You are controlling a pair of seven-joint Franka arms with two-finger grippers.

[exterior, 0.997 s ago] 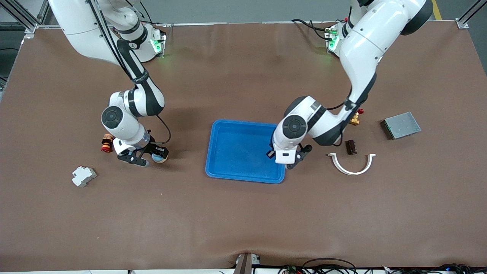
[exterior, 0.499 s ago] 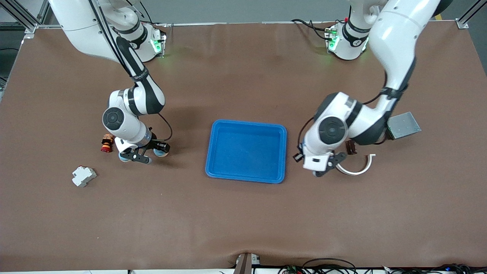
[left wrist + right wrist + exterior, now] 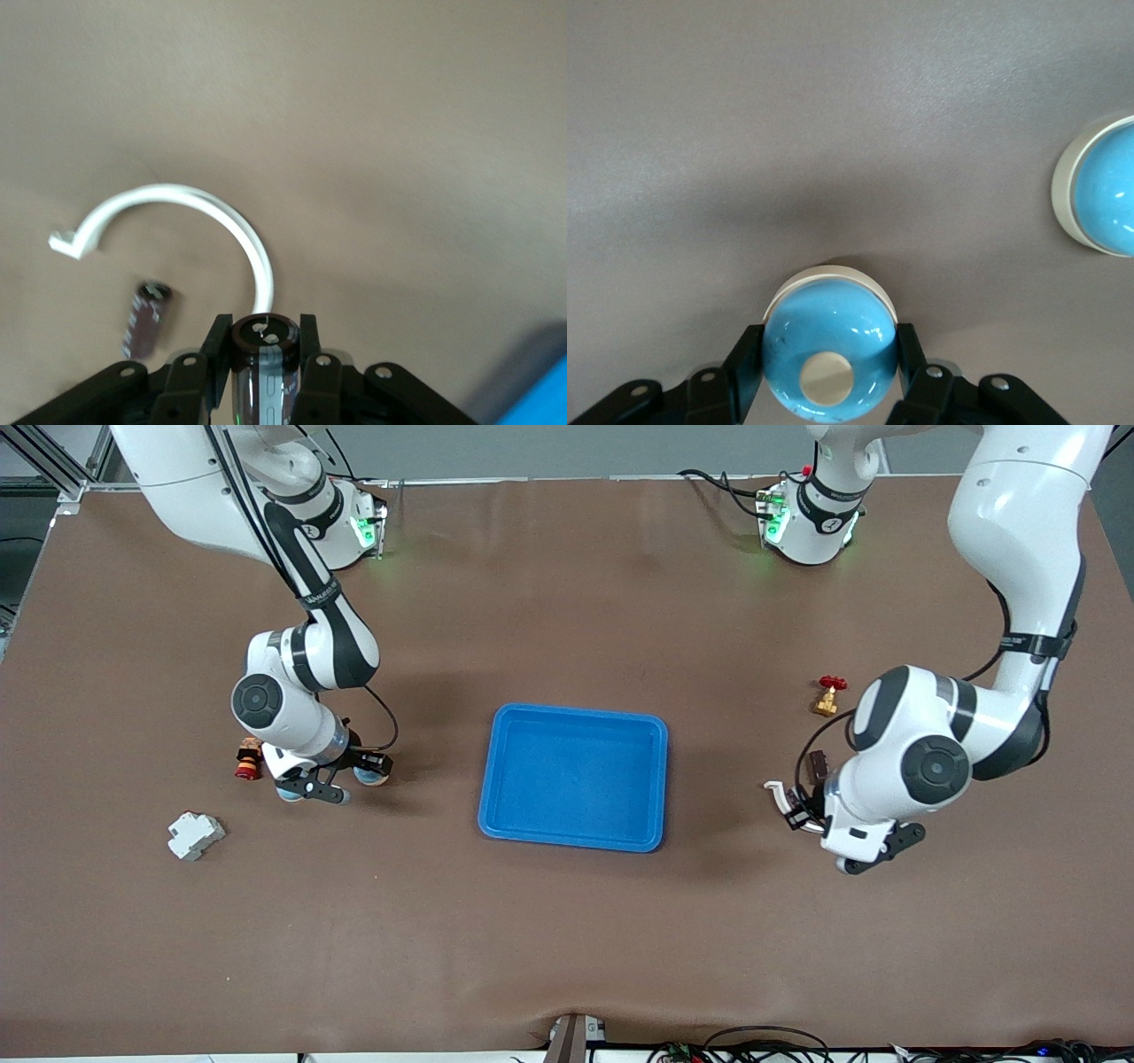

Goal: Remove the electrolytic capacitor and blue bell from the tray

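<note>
Now clear of the tray [image 3: 572, 778]: left gripper [image 3: 811, 817] pinching the electrolytic capacitor [image 3: 262, 359], carried out over the white clip [image 3: 780, 794] toward the left arm's end. Tray emptied; right gripper [image 3: 330, 783] clamped on the blue bell [image 3: 828, 357], low toward the right arm's end.

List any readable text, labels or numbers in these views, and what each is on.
Nothing can be read for certain.
Strap on the right arm: white lettering, too small to read.
Electrolytic capacitor in the left end effector: sleeve print, blurred.
Loose dark cylinder on the table: markings blurred.
Blue bell and tray: no text visible.
</note>
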